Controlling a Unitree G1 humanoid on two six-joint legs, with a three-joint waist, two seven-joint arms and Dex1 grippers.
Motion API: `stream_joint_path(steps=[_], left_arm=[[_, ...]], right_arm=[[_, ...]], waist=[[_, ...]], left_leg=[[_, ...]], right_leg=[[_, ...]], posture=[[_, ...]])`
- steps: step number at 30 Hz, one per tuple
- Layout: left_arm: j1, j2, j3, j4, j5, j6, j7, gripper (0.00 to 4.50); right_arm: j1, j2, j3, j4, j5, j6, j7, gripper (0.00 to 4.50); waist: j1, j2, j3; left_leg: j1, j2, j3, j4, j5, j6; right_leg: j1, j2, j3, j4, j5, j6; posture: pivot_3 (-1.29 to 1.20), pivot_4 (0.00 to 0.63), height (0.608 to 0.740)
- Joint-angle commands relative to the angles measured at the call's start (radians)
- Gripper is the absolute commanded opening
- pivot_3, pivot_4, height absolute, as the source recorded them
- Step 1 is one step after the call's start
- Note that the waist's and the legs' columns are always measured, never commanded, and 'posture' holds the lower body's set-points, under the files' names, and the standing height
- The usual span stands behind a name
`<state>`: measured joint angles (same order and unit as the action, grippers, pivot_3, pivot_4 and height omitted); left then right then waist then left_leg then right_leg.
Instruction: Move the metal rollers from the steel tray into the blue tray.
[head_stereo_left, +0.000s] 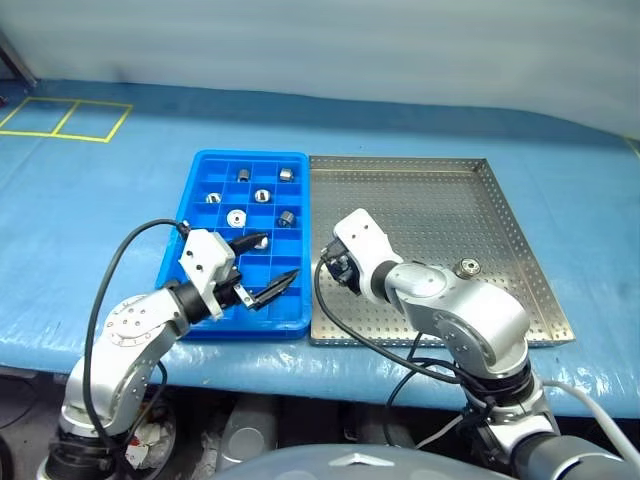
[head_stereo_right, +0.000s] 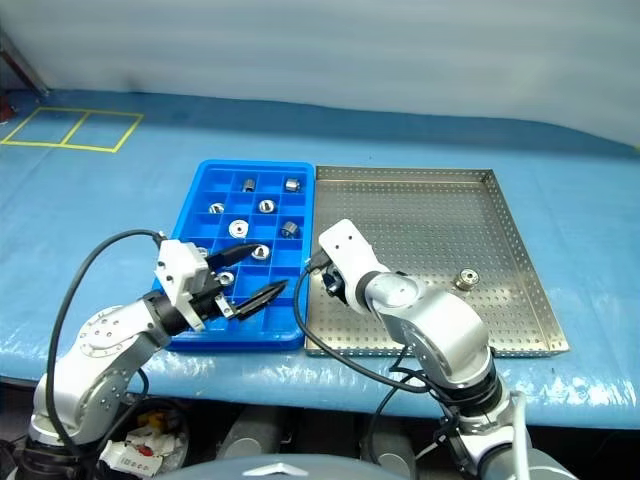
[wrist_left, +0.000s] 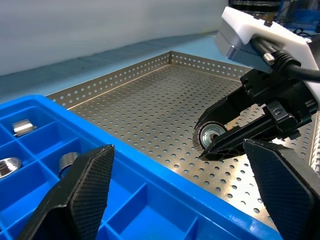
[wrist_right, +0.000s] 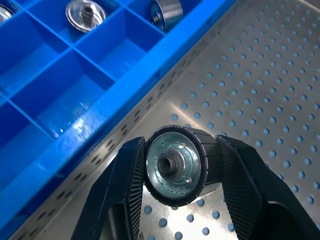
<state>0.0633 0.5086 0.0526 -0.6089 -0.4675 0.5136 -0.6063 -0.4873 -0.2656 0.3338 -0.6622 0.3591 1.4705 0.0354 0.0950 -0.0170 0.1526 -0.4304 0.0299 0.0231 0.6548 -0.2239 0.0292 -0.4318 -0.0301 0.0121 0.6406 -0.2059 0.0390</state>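
The right gripper (wrist_right: 172, 172) is pinching a roller (wrist_right: 176, 166) by its rim above the steel tray (head_stereo_left: 520, 250), near the blue tray (head_stereo_left: 205, 160); looking small, hard, slick; the left gripper (head_stereo_left: 262, 265) is gaping wide, empty.

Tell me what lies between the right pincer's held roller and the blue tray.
In the right wrist view, only bare perforated floor and the steel tray's low rim separate the roller, clamped in the right pincer, from the blue tray.
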Motion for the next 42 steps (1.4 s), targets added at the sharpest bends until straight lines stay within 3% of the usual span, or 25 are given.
stream_joint_path(steps=[1,12,23,24,26,31,42], left_arm=[[0.036,0.0,0.064,-0.068,-0.025,-0.015,0.026,4.5],[0.133,0.009,0.085,-0.129,-0.03,-0.006,0.063,4.5],[0.124,0.02,0.013,-0.12,-0.017,0.005,0.056,4.5],[0.12,0.021,0.007,-0.117,-0.018,0.005,0.055,4.5],[0.105,0.024,-0.013,-0.109,-0.021,0.009,0.046,4.5],[0.059,0.024,-0.071,-0.084,-0.014,0.016,0.024,4.5],[-0.093,-0.034,-0.226,0.028,-0.013,0.007,-0.041,4.5]], right_arm=[[-0.053,0.034,0.021,0.01,-0.015,-0.082,0.024,1.87],[-0.062,0.082,0.108,0.163,-0.033,-0.242,0.133,1.87],[0.009,0.043,0.083,0.219,-0.063,-0.255,0.164,1.87],[0.012,0.043,0.08,0.214,-0.064,-0.251,0.165,2.43],[0.022,0.047,0.055,0.186,-0.061,-0.241,0.16,2.88],[0.058,0.067,-0.077,0.097,-0.072,-0.226,0.114,4.49],[0.233,0.024,-0.402,-0.042,-0.176,-0.231,-0.015,4.49]], waist=[[0.004,0.0,0.0],[0.057,0.0,0.0],[0.101,0.001,0.001],[0.104,0.001,0.001],[0.111,0.001,0.001],[0.111,0.002,0.001],[0.062,0.003,0.001]], left_leg=[[0.0,0.0,0.0,0.0,0.0,0.0],[0.0,0.001,0.0,0.0,0.0,-0.001],[0.0,0.002,0.0,-0.001,0.0,-0.003],[0.0,0.002,0.0,-0.001,0.0,-0.003],[0.0,0.002,0.0,-0.001,0.0,-0.003],[-0.001,0.002,0.0,-0.001,-0.001,-0.003],[-0.006,-0.002,-0.001,-0.003,-0.001,-0.003]], right_leg=[[0.0,0.0,0.0,0.0,0.0,0.0],[0.0,0.0,-0.002,-0.001,0.0,0.0],[0.0,-0.001,-0.003,-0.003,0.0,0.0],[0.0,-0.001,-0.003,-0.003,0.0,0.0],[0.0,-0.001,-0.003,-0.003,0.0,0.0],[0.0,-0.001,-0.006,-0.007,0.0,0.0],[0.001,0.0,-0.007,-0.012,0.001,0.0]], posture=[[0.39,0.15,0.74],[0.44,0.15,0.74],[0.43,0.15,0.74],[0.43,0.15,0.74],[0.41,0.15,0.74],[0.34,0.15,0.74],[0.18,0.15,0.74]])
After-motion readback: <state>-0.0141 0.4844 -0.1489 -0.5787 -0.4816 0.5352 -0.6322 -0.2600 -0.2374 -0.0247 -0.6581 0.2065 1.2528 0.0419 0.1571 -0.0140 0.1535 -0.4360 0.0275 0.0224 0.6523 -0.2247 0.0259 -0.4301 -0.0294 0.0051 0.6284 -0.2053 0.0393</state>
